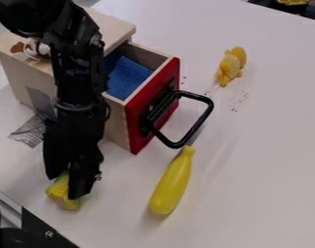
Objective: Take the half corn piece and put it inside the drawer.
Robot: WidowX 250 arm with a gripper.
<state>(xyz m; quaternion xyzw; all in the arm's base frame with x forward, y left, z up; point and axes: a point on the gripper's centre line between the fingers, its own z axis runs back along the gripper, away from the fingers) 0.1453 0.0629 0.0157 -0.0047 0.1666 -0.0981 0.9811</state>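
My gripper hangs at the lower left, in front of the drawer box, right at the half corn piece. The corn piece is yellow with some green and lies low in the view, partly hidden behind the gripper. Whether it is held, I cannot tell. The wooden drawer is pulled out of its box, with a red front, a black handle and blue material inside.
A yellow bowling-pin-shaped toy lies below the drawer handle. A small yellow plush toy is at the upper right. The wooden box top carries a small brown-and-white item. Dark metal parts occupy the lower-left corner.
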